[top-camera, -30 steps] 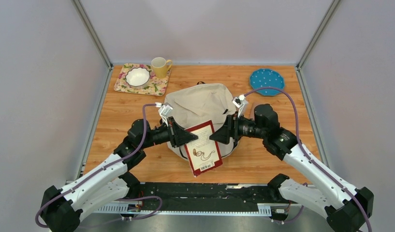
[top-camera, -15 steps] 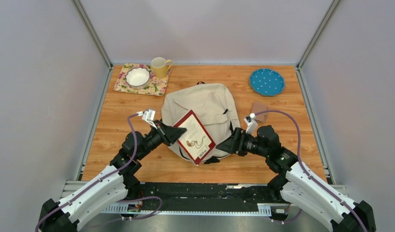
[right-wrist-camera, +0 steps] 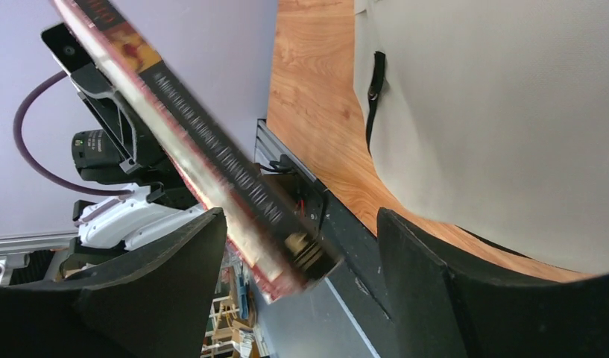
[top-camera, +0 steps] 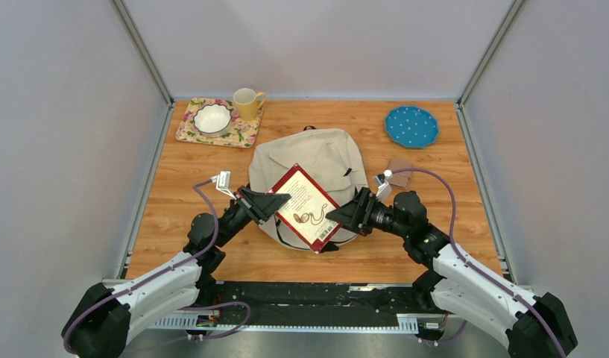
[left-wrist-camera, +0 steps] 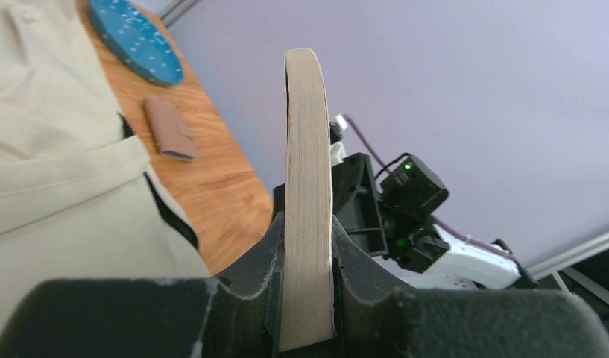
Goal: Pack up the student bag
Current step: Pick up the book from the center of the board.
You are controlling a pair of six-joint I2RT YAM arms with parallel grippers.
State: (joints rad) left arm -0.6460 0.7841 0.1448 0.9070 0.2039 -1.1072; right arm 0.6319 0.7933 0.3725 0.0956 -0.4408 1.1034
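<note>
Here the left end effector (top-camera: pixel 275 201) holds a red-bordered book (top-camera: pixel 305 207) above the student bag (top-camera: pixel 316 149)
Its jaws are clamped across the book's thickness, keeping it tilted and clear of the fabric, probably so it can be steered toward an opening; the right end effector (top-camera: pixel 344 212) stands apart around the opposite corner, gripping nothing. The bag lies flat mid-worktop (top-camera: pixel 450 224), with no opening or contents showing. Far left, a white bowl (top-camera: pixel 212 117) on a floral mat (top-camera: pixel 188 133) looks empty; whether the yellow mug (top-camera: pixel 247 103) holds anything I cannot tell
</note>
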